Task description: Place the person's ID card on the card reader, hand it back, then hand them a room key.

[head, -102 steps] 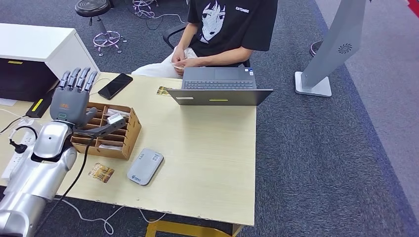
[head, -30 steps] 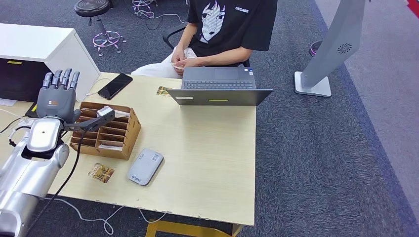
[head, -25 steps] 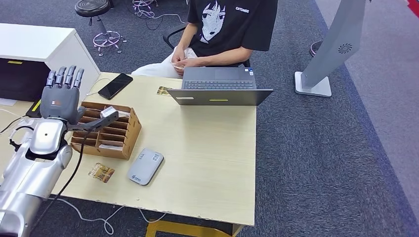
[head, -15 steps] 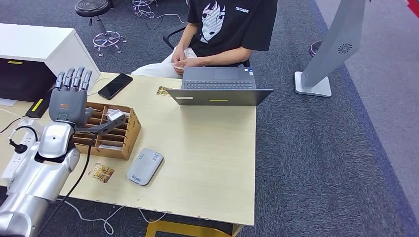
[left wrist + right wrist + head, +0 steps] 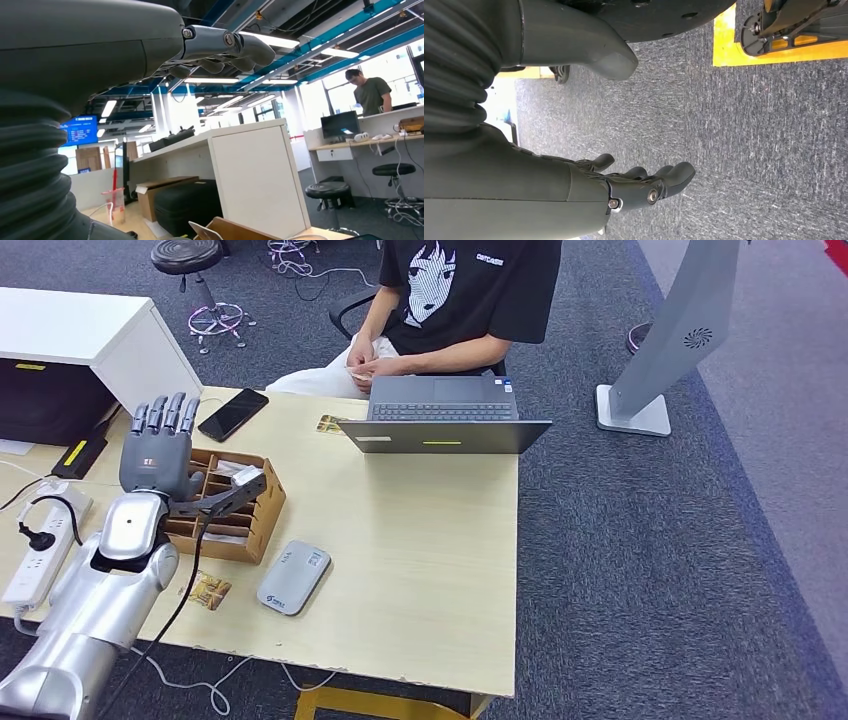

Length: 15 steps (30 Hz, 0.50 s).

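Observation:
My left hand [image 5: 158, 447] is raised over the left part of a cardboard compartment box [image 5: 245, 527], fingers straight up and apart, thumb beside the palm; it holds nothing. The left wrist view shows the same hand [image 5: 225, 47] with its fingers empty. A grey card reader [image 5: 294, 577] lies on the table in front of the box. A brownish card [image 5: 205, 590] lies left of the reader, and another card [image 5: 331, 424] lies by the laptop. The seated person [image 5: 450, 300] holds a small card [image 5: 360, 370] in both hands. My right hand [image 5: 644, 186] hangs over carpet, empty, fingers loosely bent.
An open laptop [image 5: 442, 415] stands at the table's far edge, with a black phone [image 5: 233, 414] to its left. A white power strip [image 5: 40, 545] and cables lie at the far left. A white cabinet [image 5: 95, 335] stands behind the box, a grey kiosk stand [image 5: 665, 350] on the right.
My left hand has come down slightly, still over the box's left part. The person and the things on the table have not moved.

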Each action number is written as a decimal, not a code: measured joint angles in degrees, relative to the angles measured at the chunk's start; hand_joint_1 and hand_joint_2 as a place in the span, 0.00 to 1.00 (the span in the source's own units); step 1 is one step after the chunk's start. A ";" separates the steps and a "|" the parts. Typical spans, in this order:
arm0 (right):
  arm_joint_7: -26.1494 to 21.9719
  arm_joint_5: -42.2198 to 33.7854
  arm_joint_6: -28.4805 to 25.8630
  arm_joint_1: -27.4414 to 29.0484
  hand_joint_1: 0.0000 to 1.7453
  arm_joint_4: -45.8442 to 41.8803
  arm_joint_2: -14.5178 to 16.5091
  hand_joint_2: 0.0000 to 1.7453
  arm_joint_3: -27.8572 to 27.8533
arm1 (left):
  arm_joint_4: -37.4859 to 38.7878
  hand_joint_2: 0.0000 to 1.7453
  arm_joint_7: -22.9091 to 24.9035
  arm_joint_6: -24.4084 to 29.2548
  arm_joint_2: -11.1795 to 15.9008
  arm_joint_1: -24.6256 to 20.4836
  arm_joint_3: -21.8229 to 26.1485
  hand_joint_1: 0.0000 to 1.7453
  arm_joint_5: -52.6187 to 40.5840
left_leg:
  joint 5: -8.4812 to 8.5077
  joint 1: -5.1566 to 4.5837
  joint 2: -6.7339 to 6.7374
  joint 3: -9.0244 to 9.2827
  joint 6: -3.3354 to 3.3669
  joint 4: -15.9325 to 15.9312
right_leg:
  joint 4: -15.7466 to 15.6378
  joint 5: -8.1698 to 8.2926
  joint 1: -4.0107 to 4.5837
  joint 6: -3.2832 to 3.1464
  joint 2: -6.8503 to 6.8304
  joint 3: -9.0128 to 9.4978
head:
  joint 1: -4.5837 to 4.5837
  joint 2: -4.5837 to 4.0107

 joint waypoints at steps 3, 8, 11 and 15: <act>0.04 -0.05 0.03 0.00 0.00 0.00 0.06 1.00 0.02 | 0.34 1.00 0.13 -0.41 -0.07 -0.04 0.00 0.00 0.13 | 0.00 0.01 0.00 0.00 0.00 0.00 | 0.00 0.00 0.00 0.00 0.00 0.00 | 0.00 0.00; -0.08 -0.80 0.18 0.00 0.00 0.00 0.08 1.00 0.12 | 0.56 1.00 0.58 -4.65 0.40 -0.42 0.00 0.00 1.00 | 0.00 0.02 0.01 0.00 0.00 0.00 | 0.00 0.00 0.00 0.00 0.00 0.00 | 0.00 0.00; -0.11 -1.00 0.33 0.00 0.00 0.02 0.08 1.00 0.32 | 0.65 1.00 0.77 -6.13 1.14 -0.74 0.00 0.00 1.37 | 0.00 0.02 0.01 0.00 0.00 0.00 | 0.00 0.00 0.00 0.00 0.00 0.00 | 0.00 0.00; -0.11 -0.99 0.36 -0.01 0.00 0.03 0.10 1.00 0.64 | 0.65 1.00 0.95 -6.67 1.80 -0.79 0.00 0.00 1.60 | 0.00 0.01 0.00 0.00 0.00 0.00 | 0.00 0.00 0.00 0.00 0.00 0.00 | 0.00 0.00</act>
